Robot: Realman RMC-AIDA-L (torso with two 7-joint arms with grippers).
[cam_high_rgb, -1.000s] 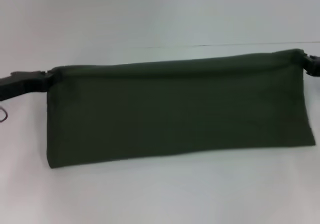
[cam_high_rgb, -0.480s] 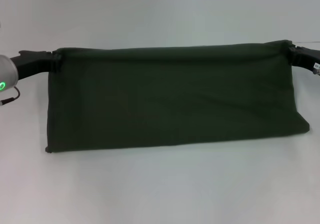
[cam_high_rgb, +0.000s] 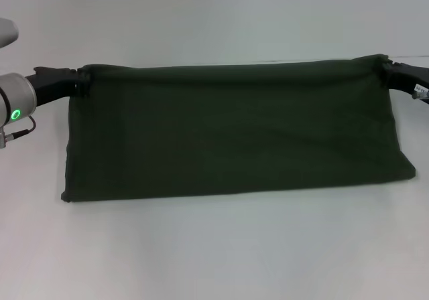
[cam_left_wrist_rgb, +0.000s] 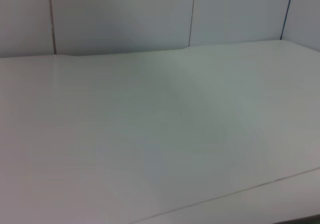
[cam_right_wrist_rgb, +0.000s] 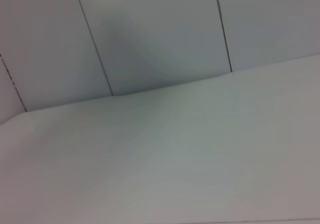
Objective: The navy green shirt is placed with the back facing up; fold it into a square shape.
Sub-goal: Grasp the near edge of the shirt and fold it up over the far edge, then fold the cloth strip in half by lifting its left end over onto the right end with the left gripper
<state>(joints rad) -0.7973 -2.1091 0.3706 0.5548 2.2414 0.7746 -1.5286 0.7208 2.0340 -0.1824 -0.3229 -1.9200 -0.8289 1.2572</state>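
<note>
The navy green shirt [cam_high_rgb: 234,129] hangs as a wide folded band in the head view, stretched between my two grippers, its lower edge near the white table [cam_high_rgb: 221,253]. My left gripper [cam_high_rgb: 82,84] is shut on the shirt's upper left corner. My right gripper [cam_high_rgb: 385,71] is shut on the upper right corner. The top edge runs nearly level between them. The wrist views show only bare table and wall panels; neither shows the shirt or any fingers.
The white table spreads around the shirt in the head view, with a thin seam line [cam_high_rgb: 409,57] at the far right. Grey wall panels [cam_left_wrist_rgb: 120,14] stand behind the table in the left wrist view and the right wrist view [cam_right_wrist_rgb: 160,34].
Both grippers have carried the shirt's top edge farther away and moved slightly closer together over the last second. The hanging band now looks taller and steadier. Both holds are unchanged.
</note>
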